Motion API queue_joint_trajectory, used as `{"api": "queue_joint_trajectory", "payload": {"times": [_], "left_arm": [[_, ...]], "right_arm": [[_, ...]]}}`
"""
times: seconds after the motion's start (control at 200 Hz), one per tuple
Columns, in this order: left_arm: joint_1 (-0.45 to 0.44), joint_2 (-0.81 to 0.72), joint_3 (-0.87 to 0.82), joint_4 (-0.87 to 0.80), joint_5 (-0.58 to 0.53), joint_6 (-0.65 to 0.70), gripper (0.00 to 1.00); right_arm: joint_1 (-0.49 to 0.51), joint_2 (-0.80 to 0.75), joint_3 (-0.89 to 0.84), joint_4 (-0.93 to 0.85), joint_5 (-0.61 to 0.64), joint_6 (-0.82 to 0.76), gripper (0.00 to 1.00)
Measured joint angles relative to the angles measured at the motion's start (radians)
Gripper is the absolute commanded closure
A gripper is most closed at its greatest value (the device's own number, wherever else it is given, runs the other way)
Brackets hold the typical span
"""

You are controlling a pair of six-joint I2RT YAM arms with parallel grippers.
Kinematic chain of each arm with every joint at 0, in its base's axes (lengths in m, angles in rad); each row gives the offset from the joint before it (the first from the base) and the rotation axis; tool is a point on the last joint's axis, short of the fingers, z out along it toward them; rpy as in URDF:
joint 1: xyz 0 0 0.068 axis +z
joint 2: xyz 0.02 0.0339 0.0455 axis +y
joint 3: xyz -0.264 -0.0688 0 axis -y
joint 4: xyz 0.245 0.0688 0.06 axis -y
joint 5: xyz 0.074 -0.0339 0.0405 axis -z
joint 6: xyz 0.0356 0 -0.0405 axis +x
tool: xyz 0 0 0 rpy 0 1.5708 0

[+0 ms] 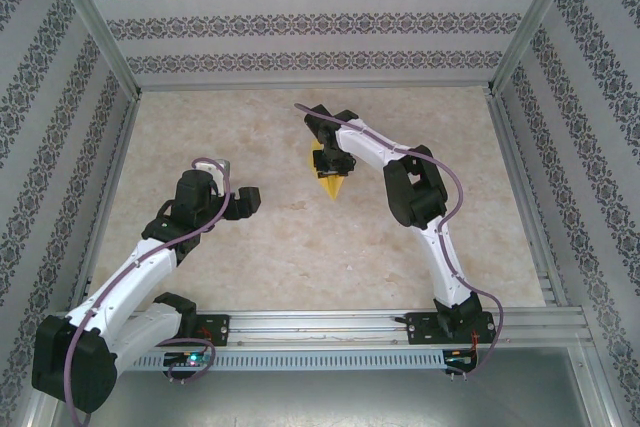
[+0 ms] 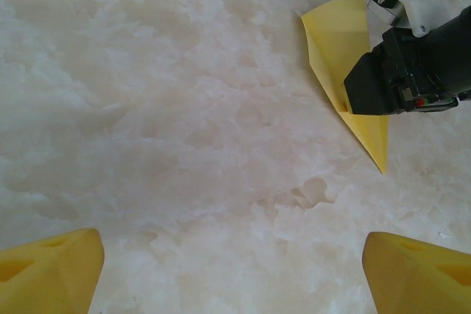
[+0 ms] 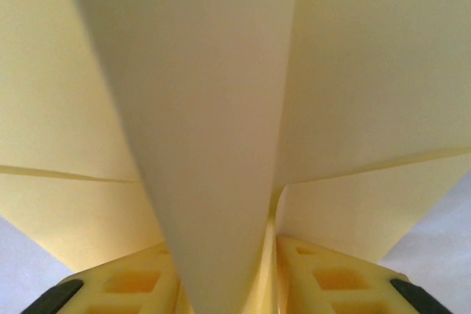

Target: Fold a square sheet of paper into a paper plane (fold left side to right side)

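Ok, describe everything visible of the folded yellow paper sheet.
The thin, plain yellow paper sheet is folded into a narrow pointed wedge with crisp creases, lying on the marbled beige table near its middle, tip toward the arms' bases. The right gripper sits over its wide end; a raised flap runs between its fingers, grip unclear.

R tool (image 1: 336,164) hides much of yellow paper (image 1: 331,188); grip unclear.

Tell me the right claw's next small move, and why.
Probably ease the right claw straight up off the yellow paper. In its wrist view a raised flap stands between its fingers, and the paper is a pointed wedge lying on the table, so a sideways pull might drag it. The left claw hangs open, apart from the paper.
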Motion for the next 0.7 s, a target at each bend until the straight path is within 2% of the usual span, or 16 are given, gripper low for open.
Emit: {"api": "queue_joint_trajectory", "payload": {"times": [0.095, 0.7], "left_arm": [[0.000, 0.000, 0.003, -0.007, -0.005, 0.005, 0.09], [0.019, 0.048, 0.094, -0.061, -0.008, 0.017, 0.08]], "right_arm": [[0.000, 0.000, 0.000, 0.000, 0.001, 0.011, 0.61], [0.001, -0.069, -0.051, 0.022, 0.034, 0.065, 0.59]]}}
